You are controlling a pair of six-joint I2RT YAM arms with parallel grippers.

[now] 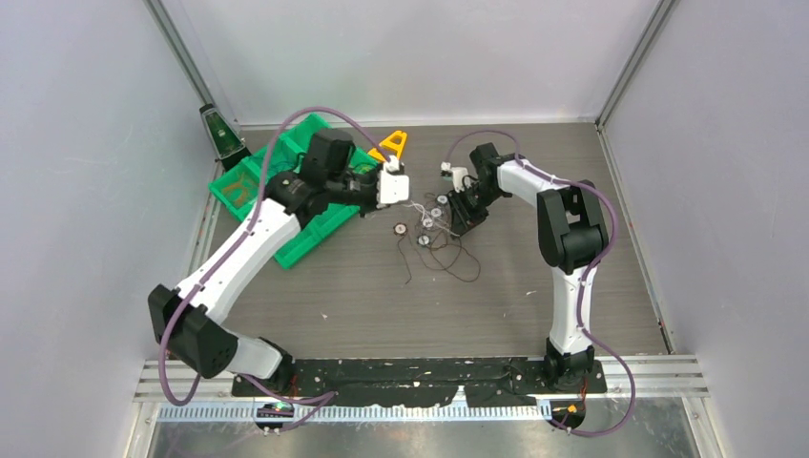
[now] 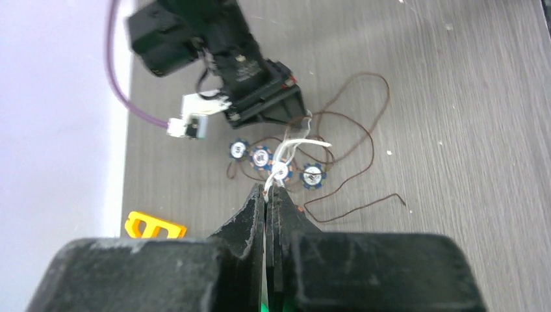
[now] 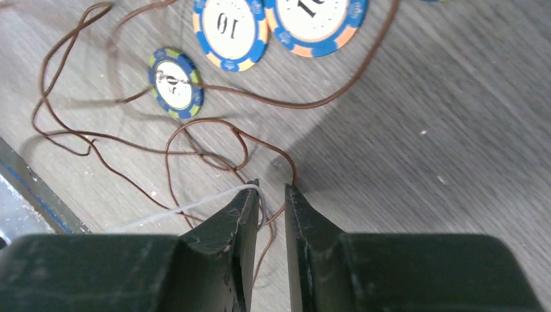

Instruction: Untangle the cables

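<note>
The tangle of hair-thin brown and white cables [image 1: 448,250] lies loose in the middle of the grey wood-grain table [image 1: 534,286], looping among a few small blue-rimmed round poker chips [image 3: 230,26]. The left gripper [image 2: 268,194] is pinched tight on a white strand. Opposite it, the right gripper [image 3: 271,195] sits low over the table, its jaws a narrow gap apart with brown and white strands running between them.

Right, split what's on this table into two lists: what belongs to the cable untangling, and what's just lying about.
Belongs to the job:
- brown cable, in loose loops
- white cable, crossing the brown one

Just lying about:
- poker chips, among the loops
- green bins
- yellow plastic piece
- dark green object, far-left corner
</note>
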